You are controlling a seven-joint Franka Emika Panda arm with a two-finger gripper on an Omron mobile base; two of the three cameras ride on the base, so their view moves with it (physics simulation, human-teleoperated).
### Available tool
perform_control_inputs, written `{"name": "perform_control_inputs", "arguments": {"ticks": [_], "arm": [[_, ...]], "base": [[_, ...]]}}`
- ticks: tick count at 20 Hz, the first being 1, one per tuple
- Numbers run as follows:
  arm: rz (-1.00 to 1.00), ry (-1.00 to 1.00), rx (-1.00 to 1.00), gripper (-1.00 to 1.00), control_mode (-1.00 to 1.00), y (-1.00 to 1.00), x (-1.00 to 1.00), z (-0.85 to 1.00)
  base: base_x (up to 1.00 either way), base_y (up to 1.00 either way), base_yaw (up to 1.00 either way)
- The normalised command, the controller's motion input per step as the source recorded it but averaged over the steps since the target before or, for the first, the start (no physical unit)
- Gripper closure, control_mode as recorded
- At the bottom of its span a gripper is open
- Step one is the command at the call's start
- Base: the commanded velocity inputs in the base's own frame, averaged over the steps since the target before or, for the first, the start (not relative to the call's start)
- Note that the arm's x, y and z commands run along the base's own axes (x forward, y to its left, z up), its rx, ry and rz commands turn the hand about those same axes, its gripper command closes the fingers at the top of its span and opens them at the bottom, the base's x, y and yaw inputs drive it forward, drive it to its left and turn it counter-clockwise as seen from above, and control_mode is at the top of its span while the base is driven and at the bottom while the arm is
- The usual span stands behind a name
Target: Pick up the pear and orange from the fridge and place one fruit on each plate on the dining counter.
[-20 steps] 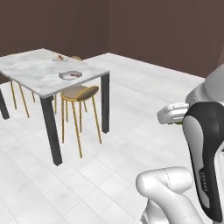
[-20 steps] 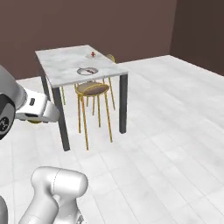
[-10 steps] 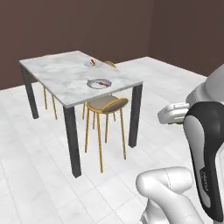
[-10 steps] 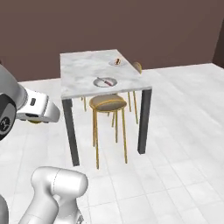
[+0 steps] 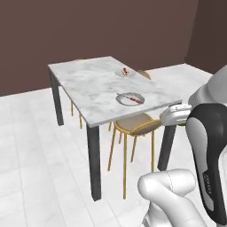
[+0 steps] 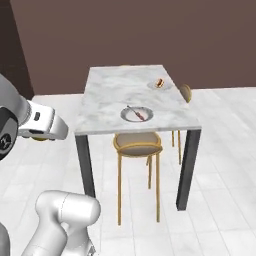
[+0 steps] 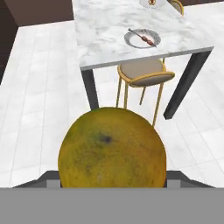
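A yellow-orange fruit with olive shading, the pear [image 7: 113,148], sits close in the hand view, with my gripper [image 7: 112,178] shut on it. The hand [image 5: 176,116] hangs in the air short of the dining counter [image 5: 88,84], near its front corner. On the marble top lie two pale plates: the near plate [image 5: 130,98] [image 7: 142,38] carries a thin skewer, the far plate [image 5: 124,72] [image 6: 160,84] a red-and-yellow piece. The orange and the fridge are out of view.
A gold-legged stool [image 5: 135,126] [image 6: 137,145] is tucked under the counter's near end, below the skewer plate. A second stool [image 6: 185,92] stands at the far side. Dark table legs [image 6: 187,170] flank the stool. White tiled floor lies all around, dark walls behind.
The whole picture has shifted: the base has driven and turned, so the dining counter now stands nearer and more central. The gripper keeps its hold on the pear.
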Motion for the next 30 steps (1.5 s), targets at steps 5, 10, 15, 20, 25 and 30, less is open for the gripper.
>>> {"name": "perform_control_inputs", "arguments": {"ticks": [5, 10, 15, 20, 25, 30], "arm": [[0.0, 0.0, 0.0, 1.0, 1.0, 0.0, 0.0, 0.0], [0.0, 0.0, 0.0, 1.0, 1.0, 0.0, 0.0, 0.0], [0.0, 0.0, 0.0, 1.0, 1.0, 0.0, 0.0, 0.0], [0.0, 0.0, 0.0, 1.0, 1.0, 0.0, 0.0, 0.0], [0.0, 0.0, 0.0, 1.0, 1.0, 0.0, 0.0, 0.0], [0.0, 0.0, 0.0, 1.0, 1.0, 0.0, 0.0, 0.0]], "base": [[1.0, -0.36, -0.05], [1.0, -0.02, -0.21], [0.87, 0.17, -0.26], [0.35, 0.1, -0.22], [0.0, 0.0, -0.01], [0.0, 0.0, 0.0]]}}
